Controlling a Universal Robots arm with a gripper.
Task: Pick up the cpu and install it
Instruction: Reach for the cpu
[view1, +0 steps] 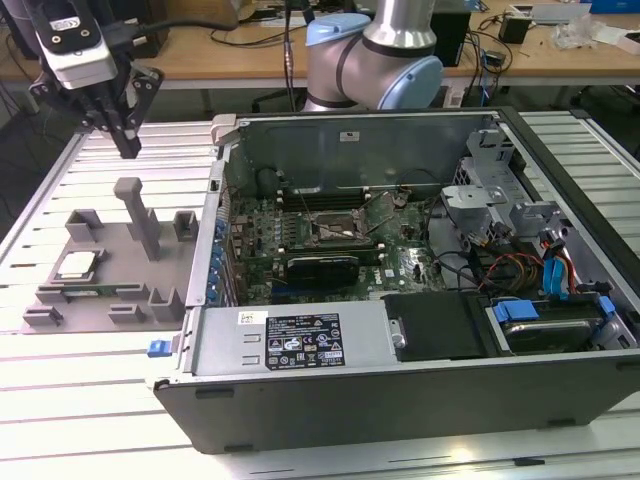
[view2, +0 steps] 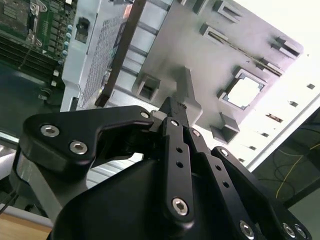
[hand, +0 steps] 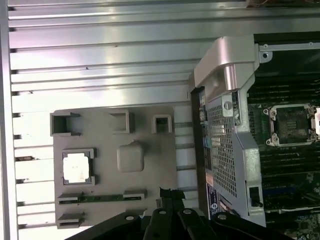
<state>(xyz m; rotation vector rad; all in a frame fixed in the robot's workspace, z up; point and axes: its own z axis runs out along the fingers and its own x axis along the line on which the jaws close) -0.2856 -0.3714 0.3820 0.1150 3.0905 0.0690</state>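
silver square cpu (view1: 77, 264) (dark-rimmed) lies in grey fixture (view1: 122, 268); pincer (view1: 128, 150) tips together, empty.

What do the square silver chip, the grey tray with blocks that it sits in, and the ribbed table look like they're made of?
The square silver cpu: probably a metal top, glaring bright in the first wrist view. The grey fixture tray: matte, uniform grey, blocky moulded shapes, likely plastic. The ribbed table: pale slats with a soft sheen, apparently aluminium.

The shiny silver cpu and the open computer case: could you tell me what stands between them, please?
A tall grey plastic post rises from the grey fixture plate, plain in the exterior view.
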